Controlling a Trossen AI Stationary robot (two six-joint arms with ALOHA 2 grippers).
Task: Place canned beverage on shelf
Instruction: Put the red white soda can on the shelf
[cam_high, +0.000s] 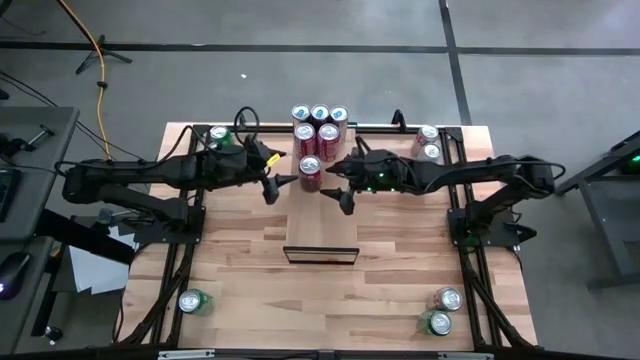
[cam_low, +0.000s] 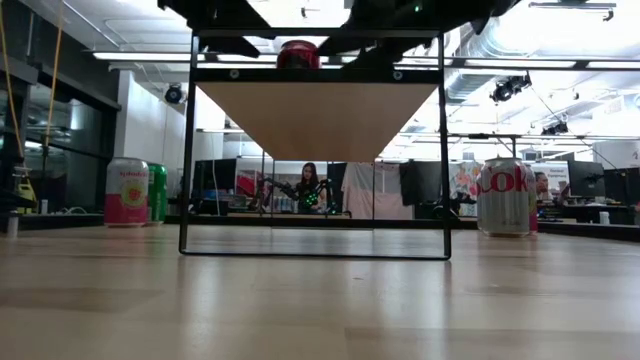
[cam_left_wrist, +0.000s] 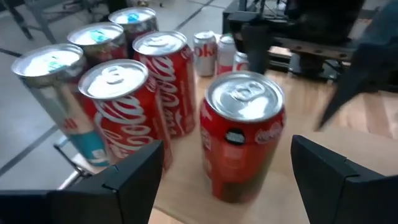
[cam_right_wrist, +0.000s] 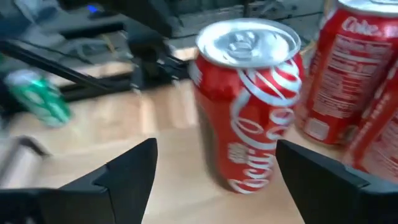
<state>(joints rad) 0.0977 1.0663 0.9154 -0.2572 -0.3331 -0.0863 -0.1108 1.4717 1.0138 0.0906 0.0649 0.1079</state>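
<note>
On shelf (cam_high: 320, 215), right claw (cam_high: 336, 184) open beside can (cam_high: 310, 172)

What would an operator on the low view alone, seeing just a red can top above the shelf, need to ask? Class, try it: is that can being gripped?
Observer: No. In the right wrist view the red can stands free, with a gap between it and each of the right gripper's fingers.
Operator: And the left arm?
Observer: The left gripper sits at the can's other side, fingers open too, not touching it.
Operator: Is the can alone up there?
Observer: No. The high view shows five more cans grouped on the shelf, at the end away from its dark frame.
</note>
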